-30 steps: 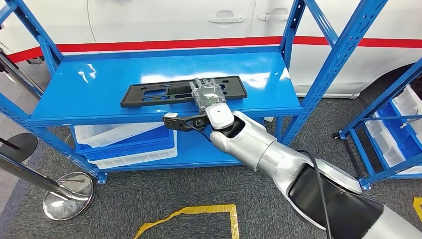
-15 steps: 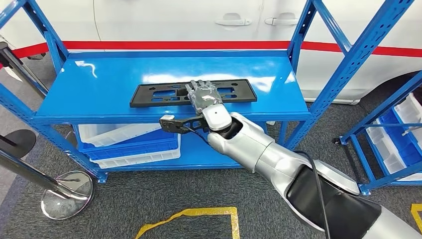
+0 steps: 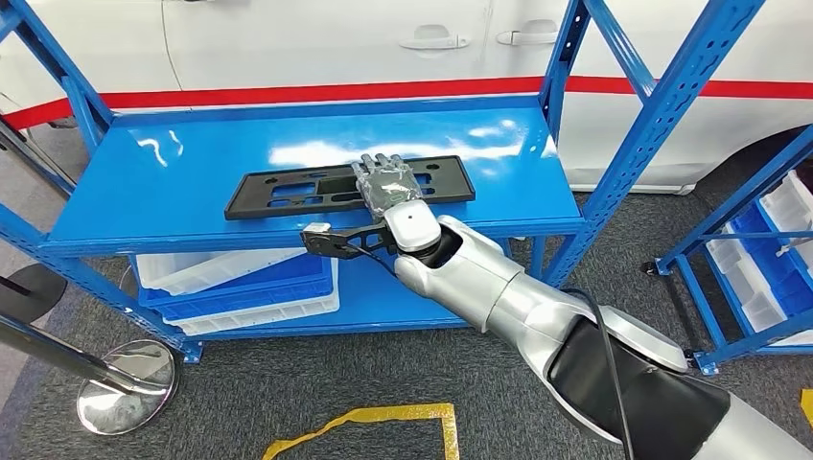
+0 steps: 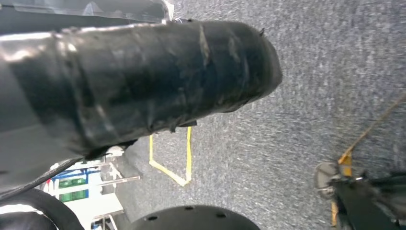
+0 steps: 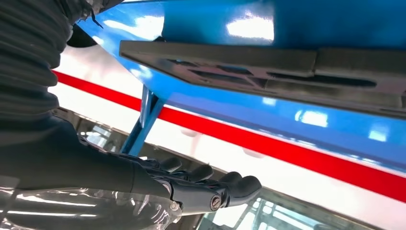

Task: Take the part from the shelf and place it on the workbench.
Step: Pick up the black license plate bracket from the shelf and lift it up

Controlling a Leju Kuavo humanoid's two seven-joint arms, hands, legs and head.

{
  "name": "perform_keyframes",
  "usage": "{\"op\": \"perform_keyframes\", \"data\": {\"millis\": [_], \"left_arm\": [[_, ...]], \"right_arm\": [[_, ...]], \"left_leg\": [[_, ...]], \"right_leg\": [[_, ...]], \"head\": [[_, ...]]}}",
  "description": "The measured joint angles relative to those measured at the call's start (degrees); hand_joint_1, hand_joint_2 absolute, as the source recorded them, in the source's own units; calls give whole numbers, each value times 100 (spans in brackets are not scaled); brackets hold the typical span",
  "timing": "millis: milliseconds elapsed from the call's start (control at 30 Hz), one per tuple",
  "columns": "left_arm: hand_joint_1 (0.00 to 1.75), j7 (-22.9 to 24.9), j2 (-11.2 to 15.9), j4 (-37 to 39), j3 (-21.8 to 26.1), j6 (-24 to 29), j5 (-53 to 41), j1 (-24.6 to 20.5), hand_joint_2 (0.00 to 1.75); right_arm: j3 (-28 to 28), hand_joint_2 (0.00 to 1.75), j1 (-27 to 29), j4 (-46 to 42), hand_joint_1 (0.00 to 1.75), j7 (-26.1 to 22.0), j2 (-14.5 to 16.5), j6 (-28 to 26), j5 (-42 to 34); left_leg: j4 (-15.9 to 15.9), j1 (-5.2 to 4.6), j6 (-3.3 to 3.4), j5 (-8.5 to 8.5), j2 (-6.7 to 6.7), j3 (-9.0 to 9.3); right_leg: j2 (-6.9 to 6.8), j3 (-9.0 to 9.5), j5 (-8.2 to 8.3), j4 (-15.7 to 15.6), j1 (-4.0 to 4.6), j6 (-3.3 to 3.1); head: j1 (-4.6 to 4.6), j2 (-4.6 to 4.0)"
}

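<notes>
The part [image 3: 288, 192] is a long flat black plate with cut-outs, lying on the blue shelf's [image 3: 163, 182] top board near its front edge. My right hand [image 3: 388, 184] reaches out over the right half of the part, fingers stretched flat and apart, holding nothing. In the right wrist view the dark fingers [image 5: 210, 187] are straight, with a gap between them and the part [image 5: 268, 67]. In the left wrist view a dark wrapped bulk of my left hand [image 4: 143, 81] hangs over grey carpet; its fingers cannot be made out.
White and blue bins [image 3: 240, 278] sit on the lower shelf board. Blue uprights [image 3: 633, 125] flank the shelf, and a second blue rack [image 3: 757, 268] stands at right. A white car with a red stripe [image 3: 336, 91] is behind. A chrome stanchion base [image 3: 125, 383] and yellow floor tape [image 3: 383, 417] lie below.
The whole picture swayed right, then back left, so the camera moved. My right hand stays flat over the right half of the part, which has not shifted on the shelf.
</notes>
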Motion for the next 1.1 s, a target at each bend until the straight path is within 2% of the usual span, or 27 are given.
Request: {"op": "perform_keyframes", "data": {"millis": [33, 67, 100, 200, 233, 300, 367, 400, 433, 467, 500, 533, 567, 600, 633, 700, 767, 867, 900, 933, 967, 1000, 1033, 1067, 1100], "left_arm": [[0, -3, 2, 0, 0, 0, 0, -1, 0], [0, -5, 3, 0, 1, 1, 1, -8, 0], [0, -7, 5, 0, 1, 2, 1, -12, 0], [0, -7, 4, 0, 2, 4, 2, -11, 0], [0, -5, 3, 0, 2, 4, 2, -8, 0], [0, -3, 0, 0, 2, 4, 3, -9, 0], [0, -3, -1, 0, 2, 4, 4, -12, 0], [0, -3, -1, 0, 2, 4, 4, -10, 0], [0, -2, -1, 0, 2, 4, 6, -8, 0], [0, -2, -3, 0, 2, 4, 8, -5, 0], [0, -2, -7, 0, 2, 4, 10, -3, 0], [0, -2, -11, 0, 2, 4, 11, -3, 0], [0, -2, -15, 0, 2, 5, 12, -5, 0], [0, -2, -17, 0, 2, 6, 11, -9, 0], [0, -2, -18, 0, 2, 7, 11, -12, 0], [0, 2, -19, 0, 2, 8, 3, -15, 0], [0, 9, -22, 0, 2, 7, -18, -12, 0], [0, 14, -23, 0, 2, 3, -44, -14, 0], [0, 14, -22, 0, 2, 1, -45, -12, 0], [0, 15, -22, 0, 2, -2, -44, -8, 0], [0, 15, -22, 0, 2, -5, -44, -4, 0], [0, 16, -22, 0, 2, -8, -43, -2, 0], [0, 16, -21, 0, 3, -9, -43, -1, 0], [0, 14, -19, 0, 3, -9, -43, -4, 0], [0, 11, -17, 0, 4, -8, -43, -9, 0]], "right_arm": [[1, 175, -3, 3, 0, -3, 10, -1, 0], [2, 175, -5, 5, 0, -8, 19, -2, 0], [4, 175, -4, 9, 0, -12, 25, -3, 0], [15, 175, -2, 18, 0, -26, 47, -5, 0], [19, 175, -9, 19, 0, -31, 54, -6, 0], [23, 175, -17, 21, 0, -43, 59, -7, 0], [29, 175, 6, 25, 0, -52, 60, -5, 0], [33, 175, 27, 30, 0, -55, 60, -4, 0], [37, 175, 44, 36, 0, -57, 61, -3, 0], [39, 175, 50, 42, 0, -58, 62, -3, 0], [40, 175, 49, 45, 0, -60, 64, -3, 0], [40, 175, 43, 47, 0, -62, 66, -3, 0], [40, 175, 35, 48, 0, -64, 69, -3, 0], [40, 175, 31, 49, 0, -67, 73, -3, 0], [41, 175, 31, 52, 0, -68, 76, -3, 0], [42, 175, 34, 55, 0, -72, 86, -4, 0], [43, 175, 30, 56, 0, -85, 100, -6, -1], [43, 175, 41, 61, 0, -98, 122, -5, -7], [44, 175, 51, 65, 0, -99, 126, -4, -9], [46, 175, 58, 69, 0, -99, 128, -3, -12], [49, 175, 62, 72, 0, -99, 132, -4, -16], [51, 175, 63, 74, 0, -99, 137, -4, -22], [54, 175, 60, 76, 0, -99, 141, -5, -31], [55, 175, 57, 79, 0, -99, 145, -5, -41], [57, 175, 56, 84, 0, -99, 148, -6, -51]], "left_leg": [[-349, -15, 26, 148, 0, 164], [-605, -30, 54, 218, -1, 288], [-742, -47, 79, 219, -6, 356], [-833, -41, 147, 179, -15, 426], [-864, -25, 177, 176, -12, 464], [-914, -6, 235, 163, -6, 540], [-916, -8, 274, 127, -7, 582], [-911, -9, 279, 105, -10, 604], [-904, -8, 275, 79, -16, 629], [-894, -6, 266, 48, -23, 660], [-882, -5, 251, 13, -28, 697], [-873, -10, 229, -21, -32, 723], [-863, -17, 203, -48, -35, 735], [-861, -24, 173, -60, -36, 735], [-870, -29, 140, -63, -35, 729], [-860, -24, 75, -82, -21, 730], [-581, -18, 21, -220, -1, 626], [451, -8, -28, -600, 8, 52], [677, -7, -37, -624, 9, -118], [698, -7, -39, -533, 9, -191], [496, -7, -33, -336, 10, -150], [122, -7, -17, -81, 11, -13], [-251, -15, 3, 101, 10, 153], [-578, -27, 28, 211, 4, 299], [-759, -39, 50, 240, -1, 386]], "right_leg": [[5, 14, -31, 17, 10, 17], [9, 20, -54, 27, 17, 41], [10, 22, -69, 29, 22, 69], [6, 44, -107, 17, 29, 150], [-1, 22, -166, 94, 29, 176], [-14, -204, -411, 585, 17, 222], [-19, -607, -658, 1312, 0, 250], [-20, -757, -662, 1522, -10, 260], [-22, -810, -553, 1523, -19, 265], [-24, -754, -343, 1304, -25, 261], [-26, -617, -89, 927, -27, 250], [-28, -464, 93, 570, -21, 231], [-27, -330, 192, 264, -9, 208], [-25, -255, 212, 97, 4, 184], [-20, -227, 173, 47, 22, 161], [-10, -184, 165, -18, 6, 109], [-11, -106, 159, -79, -28, 44], [-15, -39, 117, -93, -21, -17], [-14, -28, 99, -87, -17, -22], [-11, -15, 79, -78, -16, -21], [-7, 4, 51, -63, -17, -16], [-2, 30, 17, -45, -17, -5], [2, 52, -18, -30, -9, 14], [7, 63, -48, -13, 1, 38], [8, 65, -65, -7, 10, 65]], "head": [[-2, 0], [1, 0], [1, 0], [4, 0], [10, 0], [18, 0], [20, 0], [21, 0], [21, 0], [21, 0], [21, 0], [20, 0], [17, 0], [13, 0], [13, 0], [10, 0], [-6, 0], [-21, 0], [-20, 0], [-20, 0], [-20, 0], [-21, 0], [-22, 0], [-26, 0], [-28, 0]]}}
